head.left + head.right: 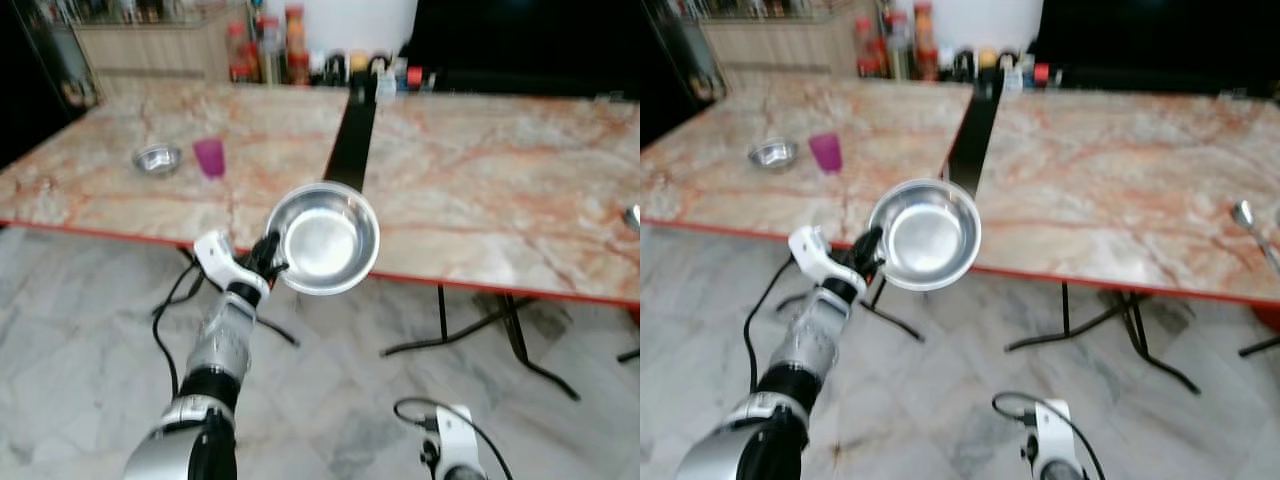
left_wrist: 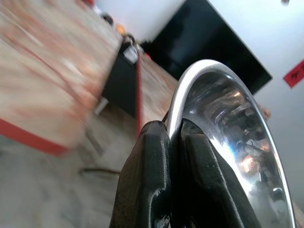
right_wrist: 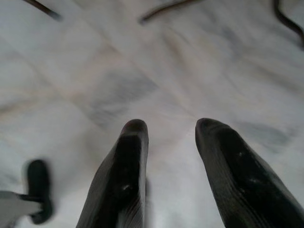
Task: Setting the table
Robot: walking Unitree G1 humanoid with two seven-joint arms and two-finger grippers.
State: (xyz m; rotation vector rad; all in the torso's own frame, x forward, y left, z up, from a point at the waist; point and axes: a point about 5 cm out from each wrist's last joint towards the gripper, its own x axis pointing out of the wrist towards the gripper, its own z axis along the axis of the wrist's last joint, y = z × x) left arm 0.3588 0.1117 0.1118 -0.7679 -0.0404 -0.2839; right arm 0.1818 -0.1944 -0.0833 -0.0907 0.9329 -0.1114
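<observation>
My left gripper (image 1: 272, 262) is shut on the rim of a shiny steel bowl (image 1: 322, 238), held up in front of the near red edge of the marble table (image 1: 480, 180). In the left wrist view both black fingers (image 2: 152, 180) pinch the steel bowl's (image 2: 228, 128) rim. On the table's left part stand a small steel bowl (image 1: 157, 158) and a purple cup (image 1: 209, 157). My right arm (image 1: 447, 440) hangs low, and its gripper (image 3: 171, 137) is open over the floor.
Bottles and jars (image 1: 280, 50) line the table's far edge. A dark gap (image 1: 352, 130) splits the tabletop. A spoon-like steel piece (image 1: 1243, 215) lies at the table's right. Black table legs (image 1: 500, 330) and cables cross the marble floor below.
</observation>
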